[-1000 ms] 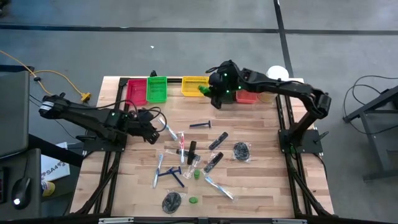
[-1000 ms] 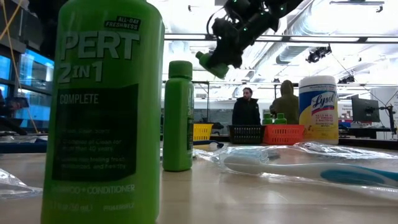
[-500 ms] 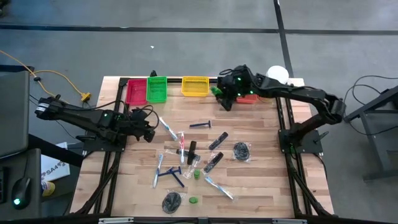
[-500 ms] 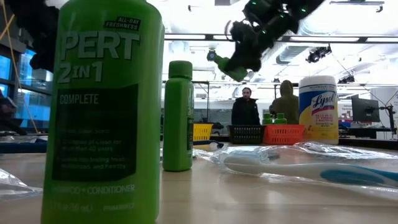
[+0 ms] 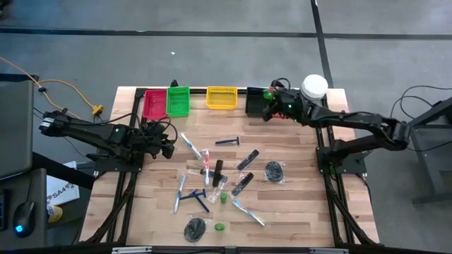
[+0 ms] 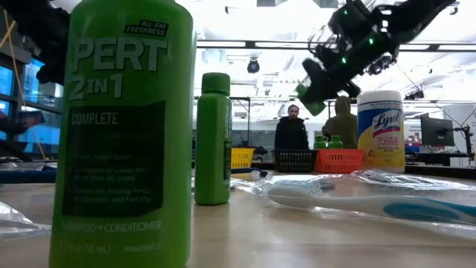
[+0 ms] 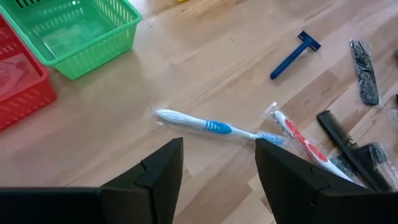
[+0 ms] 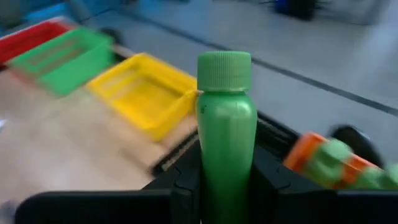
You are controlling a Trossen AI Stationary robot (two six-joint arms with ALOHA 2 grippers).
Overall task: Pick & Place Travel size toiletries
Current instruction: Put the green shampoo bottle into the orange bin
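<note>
table (image 5: 296, 212), toiletries strewn mid-board, bins along the far edge | right gripper (image 5: 272, 106) clamped on a green bottle (image 8: 226, 134), held in the air above the black bin (image 5: 255, 103) and orange bin (image 6: 340, 159) | left gripper (image 7: 219, 163) at the left side, fingers apart, over a toothbrush (image 7: 208, 126)

A row of small mesh bins is set along the far edge of the pale wooden table (image 5: 296, 204): a red plastic bin (image 5: 155, 105), a green one (image 5: 178, 101), a yellow one (image 5: 221, 97), then a black one (image 5: 254, 102); a large white jar with a yellow label (image 6: 380, 132) stands near the orange bin (image 6: 340, 160); two people (image 6: 291, 134) are seen beyond.
</note>
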